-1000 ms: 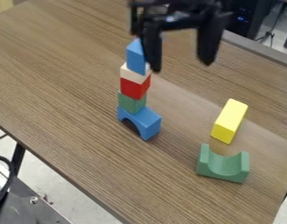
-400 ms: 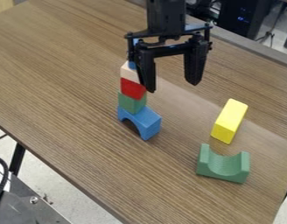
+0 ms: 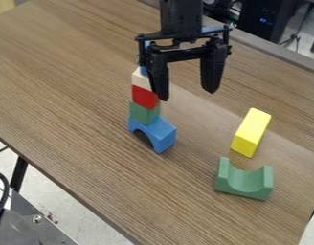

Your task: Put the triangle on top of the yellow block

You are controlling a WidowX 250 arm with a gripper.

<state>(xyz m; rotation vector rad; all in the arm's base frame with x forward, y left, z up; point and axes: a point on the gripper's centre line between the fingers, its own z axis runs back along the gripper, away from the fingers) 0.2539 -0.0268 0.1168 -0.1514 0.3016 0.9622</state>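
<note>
Triangle [image 3: 143, 71]: sits at the top of a stack, mostly hidden behind the claw [image 3: 187, 94], with only small bits of blue peeking out. Directly beneath, from the top down: a cream block [image 3: 140, 80], a red block [image 3: 144, 97], a green block [image 3: 144, 113] and a blue arch [image 3: 161, 134], standing with its opening down on the counter [image 3: 89, 119], between the lower-left and upper-right edges. Hangs open from the black arm [image 3: 181, 19], the claw, pointing down, fingers spread well apart with nothing between. In the camera view, crosses in front of the stack's upper part with one finger [image 3: 160, 81]. Lies on a long side, the yellow block [image 3: 252, 132], slanted, well apart from the stack and towards the lower-right edge of the counter. Just beside, nearer that edge and apart from it: a green block with a curved notch [image 3: 244, 183], hollow facing up. Beyond the upper-right edge: a black computer case [image 3: 259, 21] with small blue lights. Below the lower-left edge: a dark leg [image 3: 19, 173] and a black cable [image 3: 2, 191].
</note>
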